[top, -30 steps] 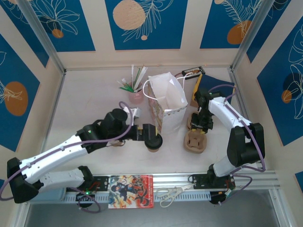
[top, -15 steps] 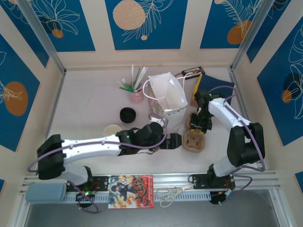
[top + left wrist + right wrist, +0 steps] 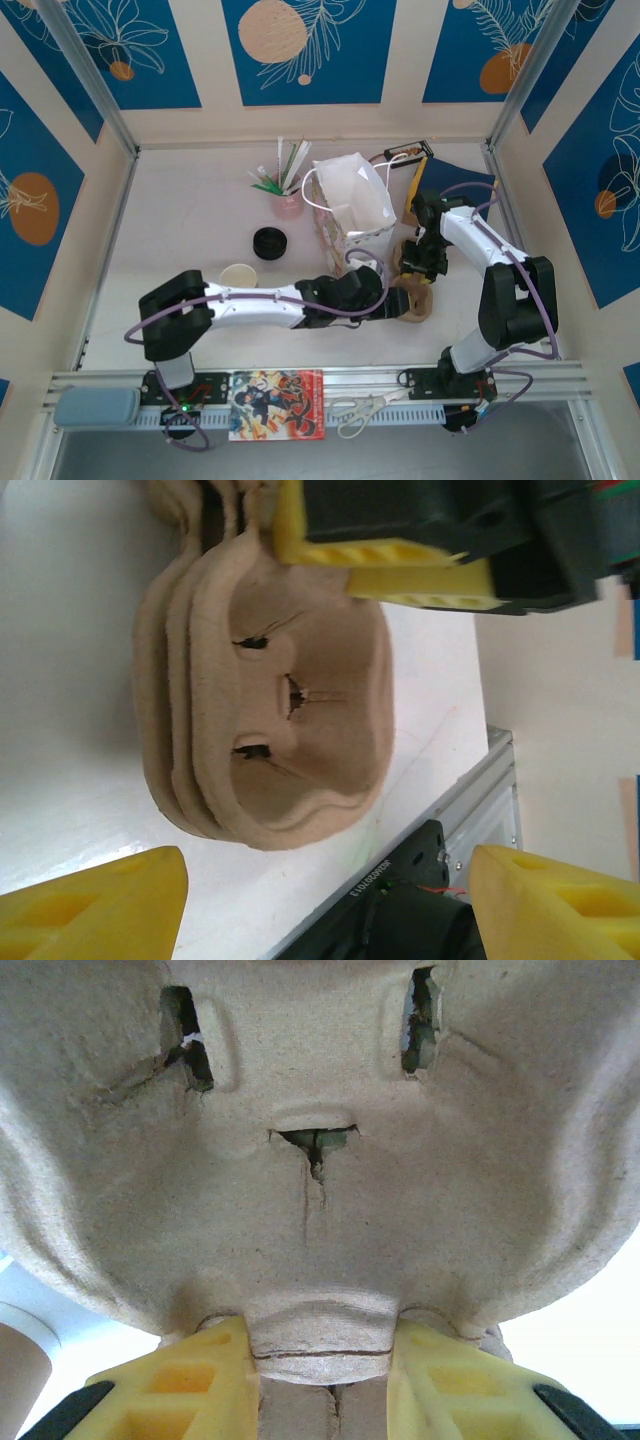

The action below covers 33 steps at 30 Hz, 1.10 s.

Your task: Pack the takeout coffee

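Coffee cup (image 3: 238, 277) stood upright and open on table (image 3: 180, 220), left of centre, just near of lid (image 3: 268, 242), well apart from both grippers. Left gripper (image 3: 326, 852) lay stretched across to the right, fingers (image 3: 110, 900) spread wide and holding nothing, facing carrier stack (image 3: 270, 700). Carrier stack sat just near-right of bag (image 3: 352, 205). Right gripper (image 3: 320, 1350) was clenched on the bridge between the stack's two cup wells. Straw cup (image 3: 285, 200) stood left of bag.
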Tool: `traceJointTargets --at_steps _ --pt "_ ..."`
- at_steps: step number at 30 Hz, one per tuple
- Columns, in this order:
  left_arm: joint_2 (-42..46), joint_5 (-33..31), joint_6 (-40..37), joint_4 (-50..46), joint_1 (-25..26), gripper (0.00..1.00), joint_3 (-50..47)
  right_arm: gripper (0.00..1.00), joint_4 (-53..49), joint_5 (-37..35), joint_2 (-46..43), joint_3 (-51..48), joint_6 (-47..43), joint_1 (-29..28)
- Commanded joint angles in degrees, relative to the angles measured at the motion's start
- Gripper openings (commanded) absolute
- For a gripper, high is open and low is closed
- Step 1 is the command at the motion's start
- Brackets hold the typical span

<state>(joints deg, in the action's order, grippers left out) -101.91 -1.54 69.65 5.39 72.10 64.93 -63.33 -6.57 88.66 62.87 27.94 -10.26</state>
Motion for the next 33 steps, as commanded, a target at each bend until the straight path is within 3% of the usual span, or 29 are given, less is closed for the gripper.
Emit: traceJointTargets --at_steps 1,16,33 --pt "-1.1 0.2 2.1 2.5 0.6 0.74 2.6 0.33 0.3 2.3 -0.1 0.1 -0.8 0.3" --pt "-4.5 2.0 3.4 4.8 0.4 0.75 3.4 0.33 0.4 2.8 0.0 -0.2 -0.8 0.5" --pt "-2.3 1.0 3.3 -0.3 0.3 0.75 3.3 0.33 0.3 2.6 -0.2 -0.3 -0.6 0.7"
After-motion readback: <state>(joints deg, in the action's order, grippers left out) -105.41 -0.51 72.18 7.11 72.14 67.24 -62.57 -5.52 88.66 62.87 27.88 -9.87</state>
